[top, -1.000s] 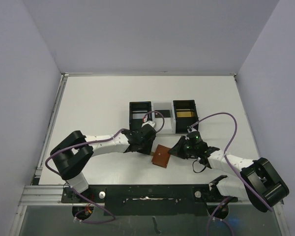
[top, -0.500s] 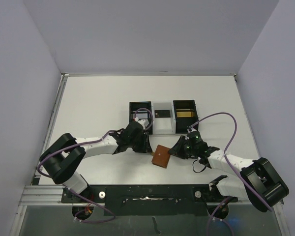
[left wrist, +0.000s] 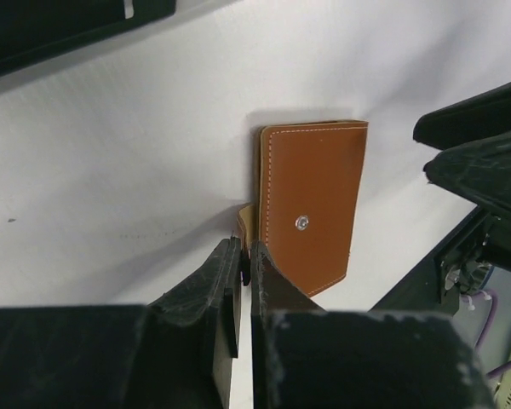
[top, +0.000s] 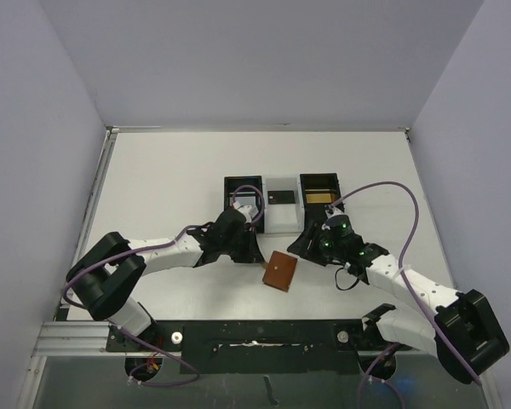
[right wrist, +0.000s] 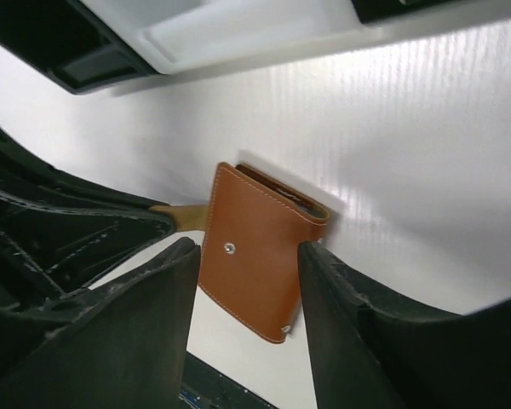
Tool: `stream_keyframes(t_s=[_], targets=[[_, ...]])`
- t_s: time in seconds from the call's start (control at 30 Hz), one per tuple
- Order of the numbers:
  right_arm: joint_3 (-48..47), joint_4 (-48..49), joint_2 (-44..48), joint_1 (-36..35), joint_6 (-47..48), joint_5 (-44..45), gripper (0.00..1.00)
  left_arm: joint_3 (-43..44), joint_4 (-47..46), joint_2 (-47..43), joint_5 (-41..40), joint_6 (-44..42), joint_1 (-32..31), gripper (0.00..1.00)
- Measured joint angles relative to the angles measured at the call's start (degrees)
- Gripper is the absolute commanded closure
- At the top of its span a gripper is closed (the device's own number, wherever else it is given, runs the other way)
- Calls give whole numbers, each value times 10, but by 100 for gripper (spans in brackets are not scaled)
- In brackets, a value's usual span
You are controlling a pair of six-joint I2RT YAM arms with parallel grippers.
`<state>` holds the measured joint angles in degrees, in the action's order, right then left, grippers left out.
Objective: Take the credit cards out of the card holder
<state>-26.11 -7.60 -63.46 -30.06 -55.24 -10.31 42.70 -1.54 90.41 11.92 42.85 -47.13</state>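
The card holder (right wrist: 260, 247) is framed between the parted right jaws; a credit card (left wrist: 247, 223) is pinched by the left jaws.

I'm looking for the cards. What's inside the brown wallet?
The brown wallet lies folded shut, so its pockets are hidden. Only a tan strip pokes from one edge, by the left gripper; card or tab, I cannot tell.
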Motion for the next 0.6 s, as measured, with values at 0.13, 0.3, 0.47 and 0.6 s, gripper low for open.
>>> stream_keyframes(t_s=[0.13, 0.3, 0.47, 0.6], targets=[[-9, -3, 20, -12, -2, 5, 45, 0, -2, -24, 8, 0, 0, 100], [-9, 3, -26, -46, -14, 10, 41, 0, -1, -64, 10, -3, -1, 100], [-16, 2, -79, -64, -22, 17, 33, 0, 2, -90, 10, -7, -6, 100], [-23, 12, -83, -64, -22, 17, 25, 4, 21, -106, -8, -13, -17, 100]])
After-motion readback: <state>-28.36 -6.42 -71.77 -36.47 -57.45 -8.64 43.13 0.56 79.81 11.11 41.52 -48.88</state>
